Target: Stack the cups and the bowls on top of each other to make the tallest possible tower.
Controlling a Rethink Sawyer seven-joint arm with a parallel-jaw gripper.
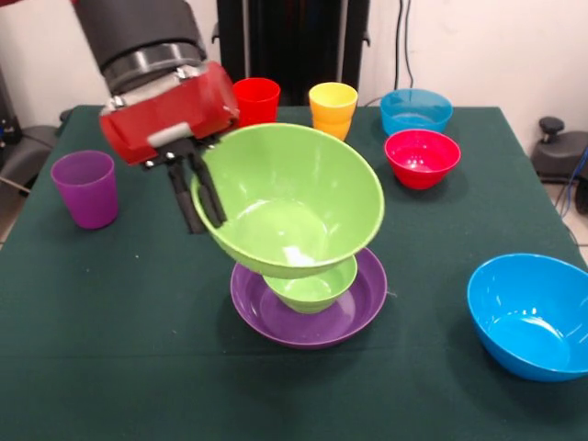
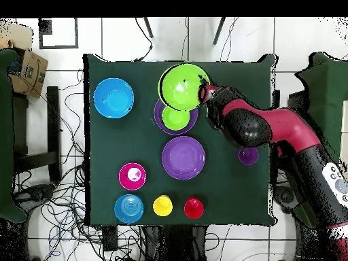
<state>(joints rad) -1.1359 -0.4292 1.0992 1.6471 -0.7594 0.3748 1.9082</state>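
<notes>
My gripper (image 1: 208,223) is shut on the left rim of the large lime green bowl (image 1: 294,197), one finger inside and one outside. The bowl is tilted, its mouth facing the camera in the front view. Its underside sits above and to the near side of the small green bowl (image 1: 310,287), which lies inside a purple bowl (image 1: 308,322); I cannot tell if they touch. From overhead, the gripper (image 2: 202,89) is at the lime bowl's (image 2: 181,86) right rim. A second purple bowl (image 2: 183,157) lies alone mid-table. The purple cup (image 1: 85,188) stands apart at the left.
The red cup (image 1: 255,99), yellow cup (image 1: 333,108) and small light blue bowl (image 1: 415,110) line the far edge. The small red bowl (image 1: 422,156) sits in front of them. The large blue bowl (image 1: 533,317) is at the near right.
</notes>
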